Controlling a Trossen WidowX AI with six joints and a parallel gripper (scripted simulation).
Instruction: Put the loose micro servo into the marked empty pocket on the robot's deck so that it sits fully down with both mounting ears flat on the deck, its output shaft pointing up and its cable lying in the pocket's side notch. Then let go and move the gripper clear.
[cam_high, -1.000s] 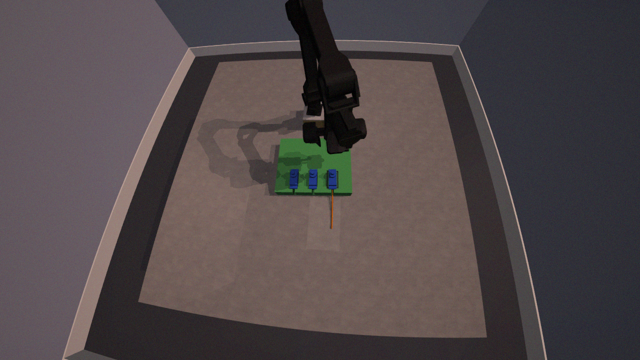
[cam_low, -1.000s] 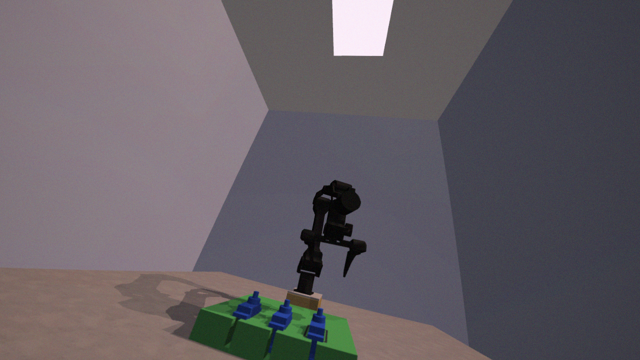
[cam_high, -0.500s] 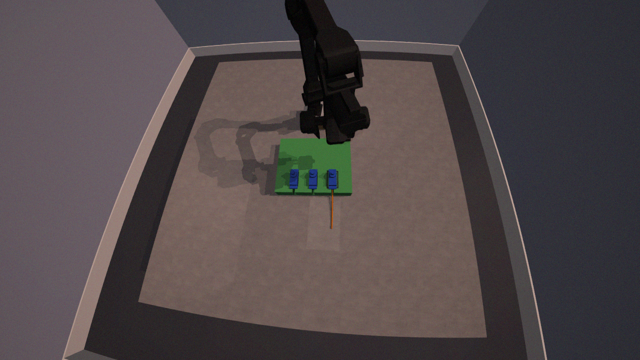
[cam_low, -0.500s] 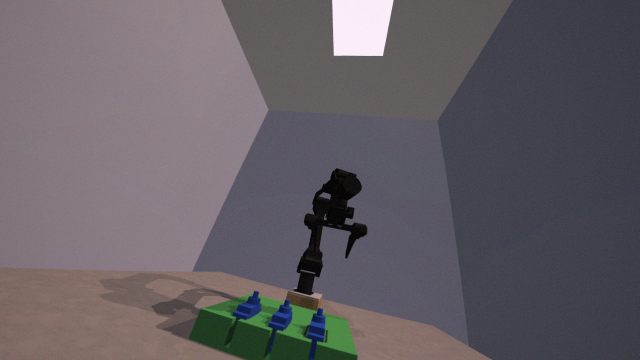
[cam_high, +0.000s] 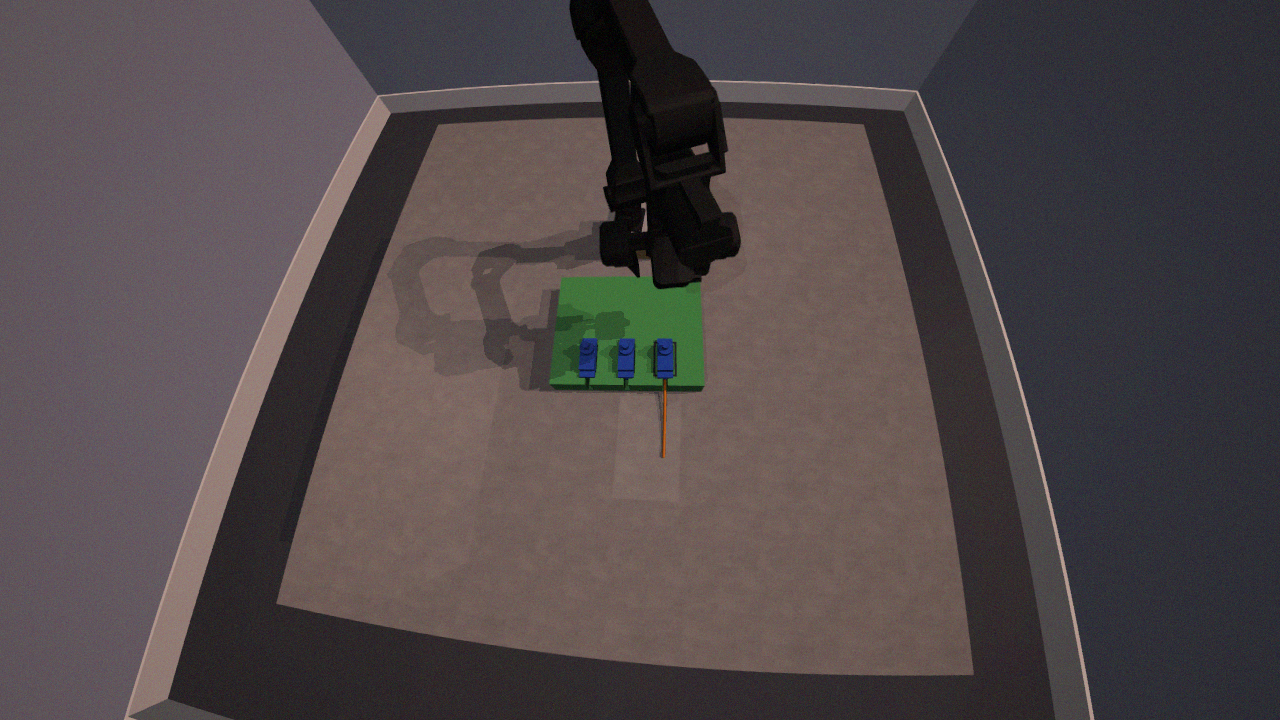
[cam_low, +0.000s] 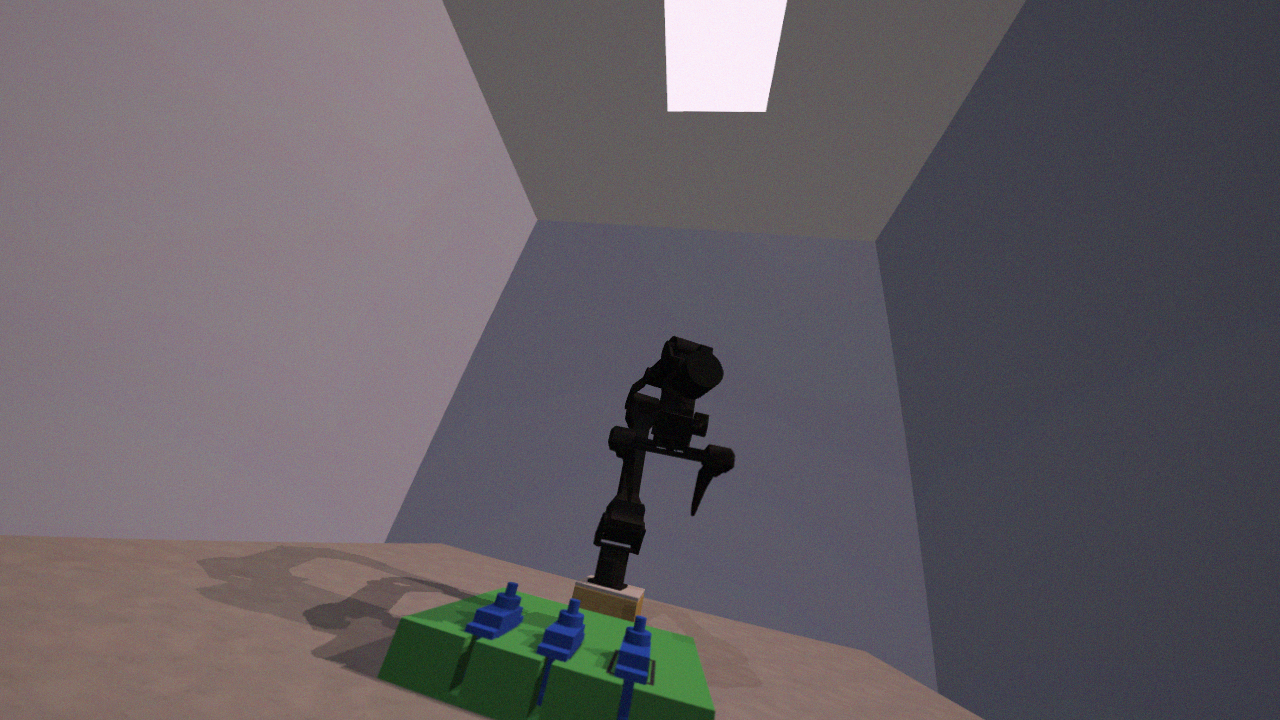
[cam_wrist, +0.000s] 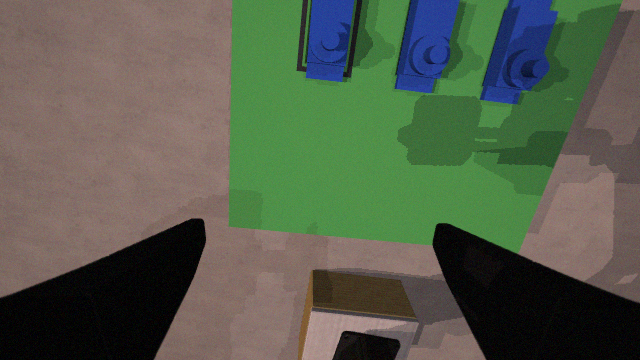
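Brownish mottled mat (cam_high: 805, 537) (cam_low: 134, 582) (cam_wrist: 100, 125), dark border, pale and blue-grey walls. Landmark: green deck (cam_high: 626, 304) (cam_low: 420, 653) (cam_wrist: 310, 165), three blue servos in a row along its edge farthest from the arm base (cam_low: 586, 601) (cam_wrist: 357, 325). Task servo (cam_high: 664, 358) (cam_low: 634, 658) (cam_wrist: 330, 35) = the one inside the dark outline, at the deck's end of the row; shaft up, long axis running across the deck toward that far edge. Orange cable (cam_high: 664, 420) leaves its outer end and runs off past the deck's edge; it looks lined up with the notch, full seating in it not readable.

Gripper (cam_low: 657, 501) (cam_wrist: 321, 231) spread wide, nothing between the fingers, up above the deck's base-side edge. So the servo lies outward and below it, well apart, toward the deck's far edge. Only one arm, no choice of side.

Ears look down on the deck, though exact flushness is too small to confirm. Judgement: placing and release look done; the coming move only needs to stay up and base-side of the deck. Swinging back outward low could snag shaft or cable.
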